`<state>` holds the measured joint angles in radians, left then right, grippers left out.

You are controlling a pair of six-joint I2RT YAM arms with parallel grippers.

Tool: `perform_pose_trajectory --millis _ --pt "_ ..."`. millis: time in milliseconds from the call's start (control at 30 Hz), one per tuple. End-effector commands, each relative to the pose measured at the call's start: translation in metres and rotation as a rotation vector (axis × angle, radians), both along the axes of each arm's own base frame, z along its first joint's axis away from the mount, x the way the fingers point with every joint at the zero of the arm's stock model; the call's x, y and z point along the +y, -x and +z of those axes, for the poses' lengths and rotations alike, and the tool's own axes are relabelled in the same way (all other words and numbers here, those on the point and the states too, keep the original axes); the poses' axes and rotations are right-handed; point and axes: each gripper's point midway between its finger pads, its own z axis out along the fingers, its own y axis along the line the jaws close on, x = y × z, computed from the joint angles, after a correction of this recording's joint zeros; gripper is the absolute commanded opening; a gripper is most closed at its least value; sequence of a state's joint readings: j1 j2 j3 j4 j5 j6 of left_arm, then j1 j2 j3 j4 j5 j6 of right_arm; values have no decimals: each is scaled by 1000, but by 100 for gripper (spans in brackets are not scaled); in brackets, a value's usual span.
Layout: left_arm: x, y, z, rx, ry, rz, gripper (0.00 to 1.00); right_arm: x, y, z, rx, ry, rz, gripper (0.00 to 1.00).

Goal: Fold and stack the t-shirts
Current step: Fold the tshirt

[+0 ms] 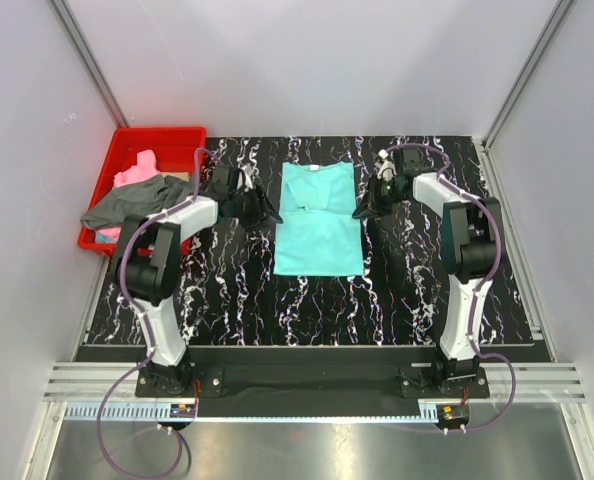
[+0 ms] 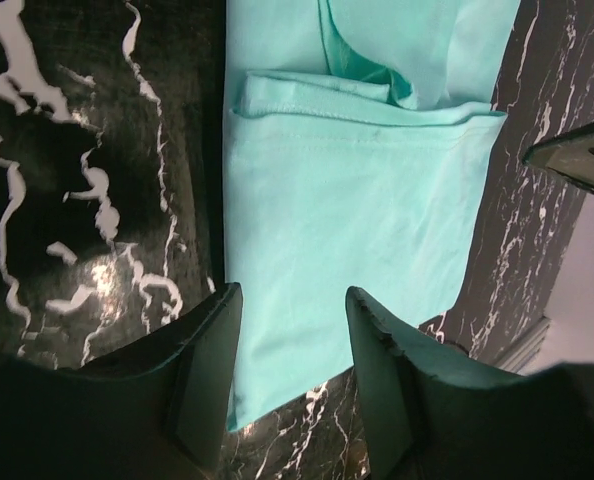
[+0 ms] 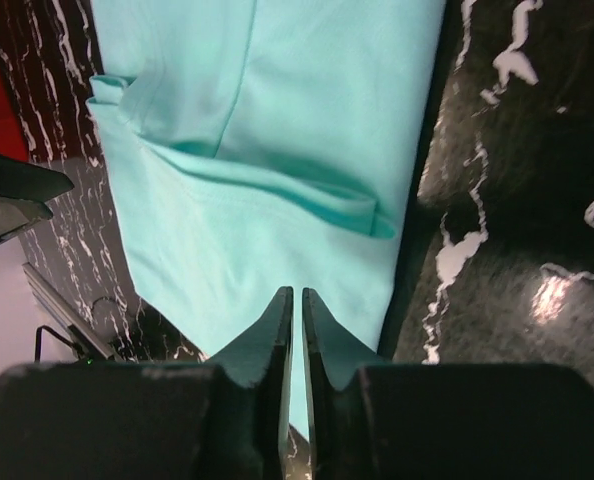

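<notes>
Red bin [image 1: 167,133] at far left of marbled table [image 1: 237,300].

The left arm [image 1: 152,270] is raised from its base, bent sharply at the elbow, and reached forward and inward. The left claw [image 1: 267,212] is held low with its tips pointed toward the middle. In the wrist view its two fingers [image 2: 212,370] are seen set well apart, and nothing is gripped between them. The right arm [image 1: 467,255] is posed much the same on the other side, folded at the elbow and turned inward. The right claw [image 1: 362,211] is pointed back at the left one. Its fingers [image 3: 272,345] are drawn almost together, with only a thin slit left between them.
</notes>
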<state>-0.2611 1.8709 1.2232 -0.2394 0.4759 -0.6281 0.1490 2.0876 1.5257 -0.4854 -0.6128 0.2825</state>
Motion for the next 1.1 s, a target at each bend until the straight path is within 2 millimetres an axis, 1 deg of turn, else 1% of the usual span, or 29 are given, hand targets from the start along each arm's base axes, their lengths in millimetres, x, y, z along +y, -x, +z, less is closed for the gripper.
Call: perform_pose_trajectory --millis 0,33,67,100,133,200,300,333,400,433,467,500,533,567,600,633,667,700,733,767,800,833,867,900,933,967,1000,1033,1067 --pt "-22 -29 24 -95 104 -49 51 -6 -14 -4 -12 -16 11 13" --pt "-22 -34 23 -100 103 -43 51 -7 -17 -14 5 -16 9 13" --pt "-22 -36 18 -90 97 -38 51 -11 -19 -18 10 -15 3 13" --pt "-21 -38 7 -68 86 -29 51 -13 -21 -22 15 -15 -2 13" --pt "-19 -41 3 -63 82 -22 50 -15 -23 -30 27 -13 -6 12" --pt "-15 -42 -14 -26 58 1 49 -19 -26 -36 28 -10 -14 12" --pt "-9 -44 -27 13 31 25 47 -23 -27 -43 42 -2 -22 12" --pt "-7 -45 -28 15 31 30 46 -22 -28 -41 34 -1 -19 12" --pt "-7 -45 -23 7 33 29 46 -22 -28 -34 28 -2 -22 16" --pt "-7 -44 -19 9 33 25 46 -22 -30 -22 2 -4 -23 18" --pt "-6 -44 -15 3 29 23 48 -24 -31 -16 -7 3 -32 20" --pt "-4 -42 -4 -14 20 21 50 -25 -28 -9 3 7 -43 26" --pt "-2 -42 3 -25 10 24 51 -26 -26 5 -14 12 -54 29" --pt "1 -41 8 -31 -6 29 52 -29 -24 11 -18 27 -71 32" --pt "5 -40 24 -63 -23 40 52 -31 -19 16 -1 32 -90 36" --pt "14 -35 22 -56 -65 70 53 -33 -11 25 -2 42 -106 39" --pt "18 -31 37 -90 -74 77 54 -34 -3 26 21 41 -126 41" --pt "23 -20 30 -69 -94 86 57 -35 5 27 39 41 -133 46" --pt "25 -13 31 -67 -95 84 57 -36 21 25 68 44 -143 49" --pt "25 -5 30 -61 -91 79 58 -37 30 24 84 46 -151 51" --pt "23 11 28 -46 -70 65 58 -36 37 23 95 44 -162 53" --pt "21 21 25 -39 -65 51 59 -37 56 15 128 49 -166 55" --pt "19 30 21 -29 -65 42 60 -35 64 11 142 53 -167 57" --pt "19 38 23 -35 -65 34 60 -35 69 8 150 54 -179 59" --pt "17 55 10 -5 -70 16 61 -35 84 1 179 48 -180 60" --pt "16 62 12 -10 -62 7 62 -35 89 -2 191 44 -188 61" --pt "13 69 8 4 -52 1 62 -35 92 -5 194 46 -195 62" --pt "11 80 -2 22 -49 -10 63 -37 103 -12 218 52 -201 62" --pt "10 86 -5 29 -49 -12 64 -37 107 -13 227 46 -209 62"
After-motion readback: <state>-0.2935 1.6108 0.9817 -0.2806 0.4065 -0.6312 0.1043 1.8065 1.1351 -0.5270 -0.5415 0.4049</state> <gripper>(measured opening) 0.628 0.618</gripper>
